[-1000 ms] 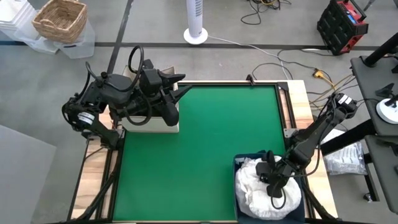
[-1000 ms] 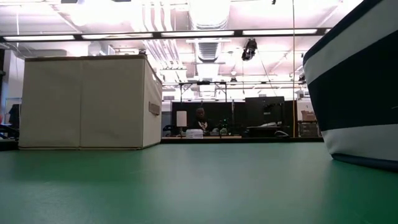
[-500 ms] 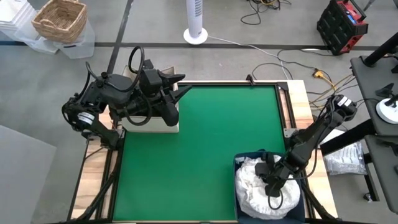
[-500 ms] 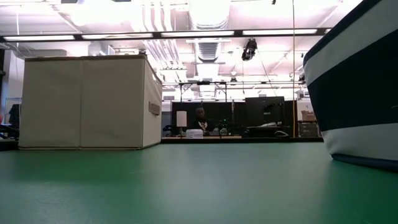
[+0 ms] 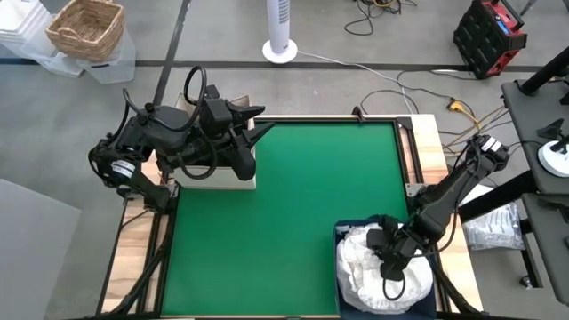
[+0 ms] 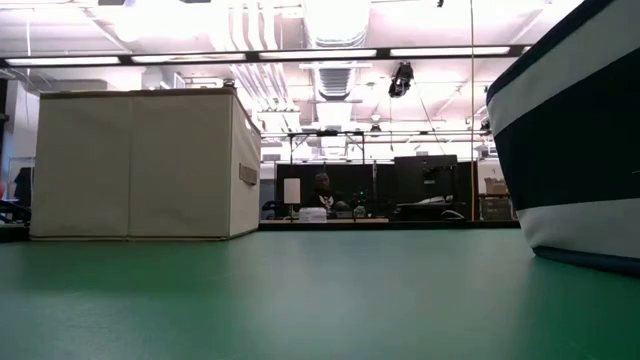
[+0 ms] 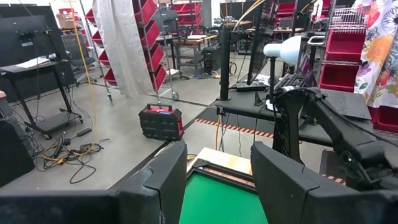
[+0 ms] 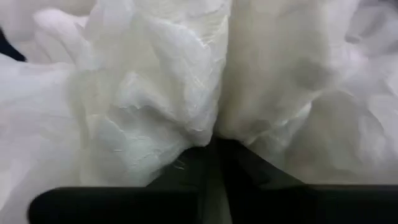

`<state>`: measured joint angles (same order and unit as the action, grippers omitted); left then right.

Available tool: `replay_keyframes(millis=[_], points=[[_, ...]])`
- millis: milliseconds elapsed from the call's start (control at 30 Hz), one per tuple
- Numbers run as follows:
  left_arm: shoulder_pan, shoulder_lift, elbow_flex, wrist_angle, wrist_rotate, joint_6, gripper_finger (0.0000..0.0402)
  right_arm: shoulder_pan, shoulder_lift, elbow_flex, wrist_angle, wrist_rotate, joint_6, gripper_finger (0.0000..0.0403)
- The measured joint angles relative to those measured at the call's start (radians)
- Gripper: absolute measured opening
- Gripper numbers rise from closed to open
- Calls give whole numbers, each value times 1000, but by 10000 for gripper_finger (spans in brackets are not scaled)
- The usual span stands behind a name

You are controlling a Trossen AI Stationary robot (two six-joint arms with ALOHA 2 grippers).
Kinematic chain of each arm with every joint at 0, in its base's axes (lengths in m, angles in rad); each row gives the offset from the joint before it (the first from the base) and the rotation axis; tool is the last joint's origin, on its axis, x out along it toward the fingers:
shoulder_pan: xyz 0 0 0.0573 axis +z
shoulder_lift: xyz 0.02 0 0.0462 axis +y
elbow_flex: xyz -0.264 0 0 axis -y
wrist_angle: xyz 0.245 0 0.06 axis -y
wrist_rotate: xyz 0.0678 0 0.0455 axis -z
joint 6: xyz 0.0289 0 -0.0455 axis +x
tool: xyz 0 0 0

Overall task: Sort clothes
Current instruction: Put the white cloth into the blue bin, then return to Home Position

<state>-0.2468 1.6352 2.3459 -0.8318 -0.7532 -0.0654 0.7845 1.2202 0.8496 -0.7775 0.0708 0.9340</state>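
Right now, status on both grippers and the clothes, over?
Right gripper down in the navy bin, fingers shut on white clothes. Left gripper open, raised above the beige box. Nothing in the way.

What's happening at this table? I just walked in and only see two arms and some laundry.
The robot is sorting clothes. The right gripper is down in the navy blue fabric bin at the table's near right corner, its fingers closed together against the pile of white garments there. The left gripper waits with fingers open above the beige box at the far left. The green mat between them is bare.
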Motion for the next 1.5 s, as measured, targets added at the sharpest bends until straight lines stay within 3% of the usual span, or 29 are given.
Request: replay_keyframes(millis=[467, 733, 900, 1067, 1333, 1500], points=[[0, 0, 0, 0, 0, 4, 157, 0, 1, 302, -344, 6, -30, 142], [0, 0, 0, 0, 0, 4, 157, 0, 0, 524, -499, 37, -54, 170], [0, -1, 0, -4, 0, 13, 157, 0, -4, 624, -528, 151, -96, 168], [-12, -15, 0, -82, 25, 13, 157, 33, -55, 654, -458, 351, -177, 152], [-68, -35, -1, -145, 314, 23, 157, 41, -150, 616, -273, 576, -370, 121], [-123, -56, -1, -132, 347, 110, 157, -1, -177, 606, -167, 656, -551, 103]])
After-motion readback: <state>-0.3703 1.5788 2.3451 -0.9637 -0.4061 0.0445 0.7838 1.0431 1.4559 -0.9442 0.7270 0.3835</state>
